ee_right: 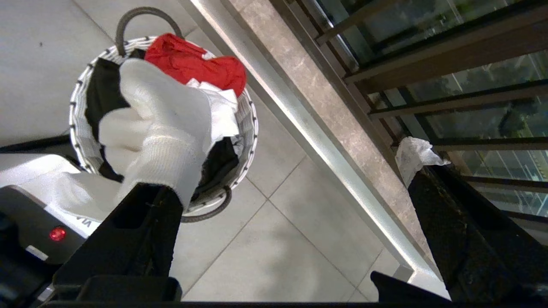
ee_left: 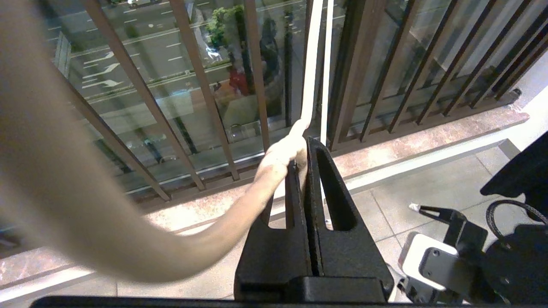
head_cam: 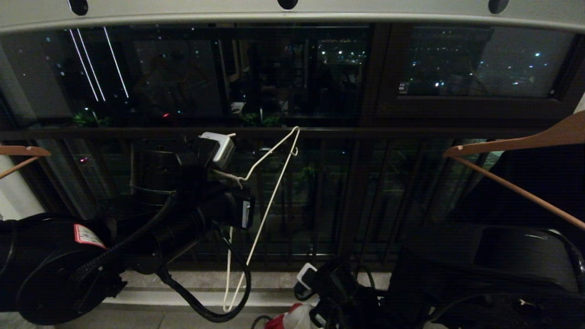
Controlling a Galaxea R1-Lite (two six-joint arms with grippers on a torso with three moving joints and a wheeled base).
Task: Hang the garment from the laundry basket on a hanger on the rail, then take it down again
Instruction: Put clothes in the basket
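Left tool (ee_left: pixel 302 158) is pressed together, pinching the twisted neck of the white wire hanger (head_cam: pixel 269 192), which hangs tilted below the pale grey rail (head_cam: pixel 292 18), well apart from it, before the dark railing (head_cam: pixel 320 133). Right tool (ee_right: pixel 274 171), low at about 6 o'clock in the head view, stands spread wide and holds nothing, above the laundry basket (ee_right: pixel 248 128) on the floor tiles (ee_right: pixel 274 256). Inside lie a red cloth (ee_right: pixel 192 64), a black garment (ee_right: pixel 100 94) and white fabric (ee_right: pixel 222 111); whether that is the T-shirt cannot be told. Wooden hangers (head_cam: pixel 516 146) flank both edges.

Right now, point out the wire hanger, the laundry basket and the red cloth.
wire hanger (head_cam: pixel 269 194), head view, long straight bar.
laundry basket (ee_right: pixel 249 115), right wrist view, woven rim.
red cloth (ee_right: pixel 192 64), right wrist view, middle of the bundle.
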